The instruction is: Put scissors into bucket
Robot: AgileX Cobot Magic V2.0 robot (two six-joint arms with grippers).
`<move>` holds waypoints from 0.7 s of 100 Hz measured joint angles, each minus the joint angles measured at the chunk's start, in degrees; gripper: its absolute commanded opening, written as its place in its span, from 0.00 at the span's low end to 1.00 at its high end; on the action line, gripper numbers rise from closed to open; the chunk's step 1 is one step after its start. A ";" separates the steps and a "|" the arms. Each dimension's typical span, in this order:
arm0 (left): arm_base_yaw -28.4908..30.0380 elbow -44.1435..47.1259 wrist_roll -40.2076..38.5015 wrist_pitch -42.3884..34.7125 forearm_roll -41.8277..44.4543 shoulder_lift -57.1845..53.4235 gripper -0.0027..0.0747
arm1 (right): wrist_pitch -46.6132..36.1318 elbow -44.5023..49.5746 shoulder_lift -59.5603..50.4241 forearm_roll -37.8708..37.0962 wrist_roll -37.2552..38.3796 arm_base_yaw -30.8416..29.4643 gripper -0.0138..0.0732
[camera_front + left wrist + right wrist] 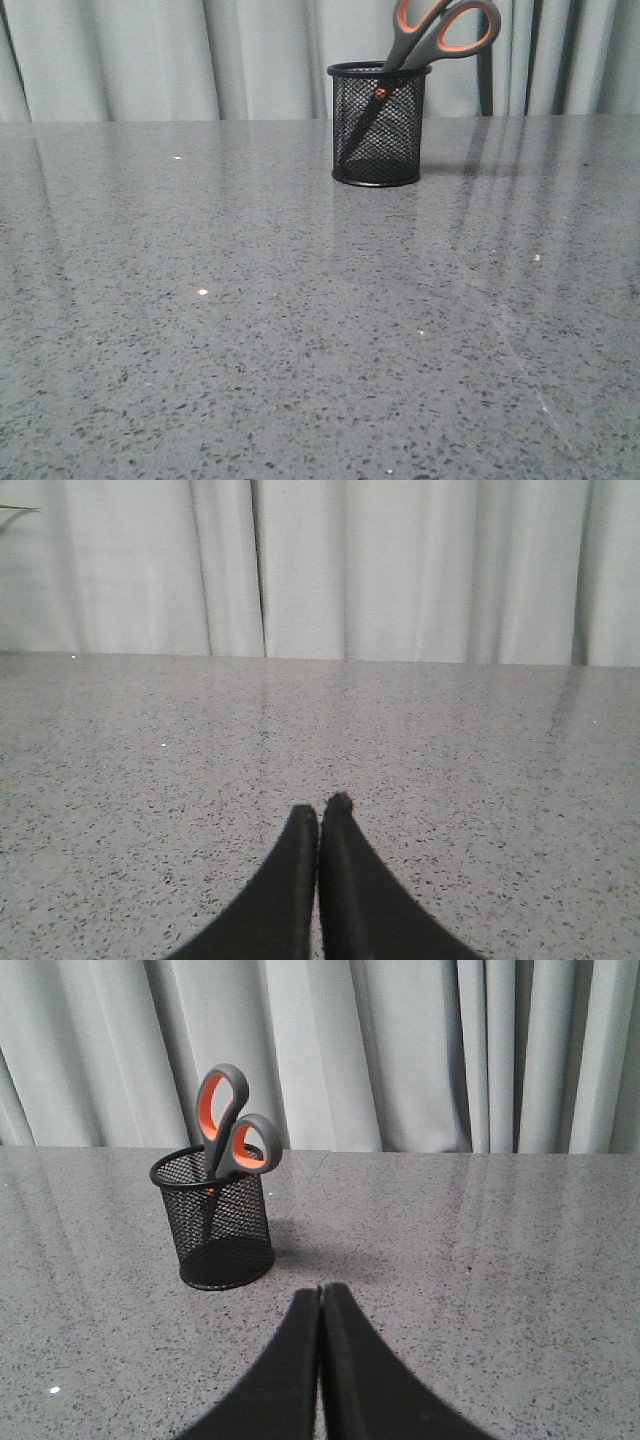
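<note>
- The left gripper has its two black fingers pressed together at the tips, pinching nothing, low over the bare grey speckled table.
- The right gripper is likewise pressed together with nothing between the fingers; it sits over the table, apart from the bucket.
- Neither arm shows in the front view.
- The scissors stand inside the bucket, blades down and handles up.
- Their long axis is tilted: in the front view the blade tip rests low near the bucket's left side, the orange pivot dot shows through the mesh, and the handles lean up and to the right, over the rim.
- The handle loops stick out well above the rim.
- The bucket stands upright on the table near its far edge, before a pale curtain.
</note>
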 measured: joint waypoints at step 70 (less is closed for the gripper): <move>0.00 0.00 0.00 0.05 0.00 0.00 0.01 | -0.72 4.43 -1.59 -2.95 0.45 -2.75 0.11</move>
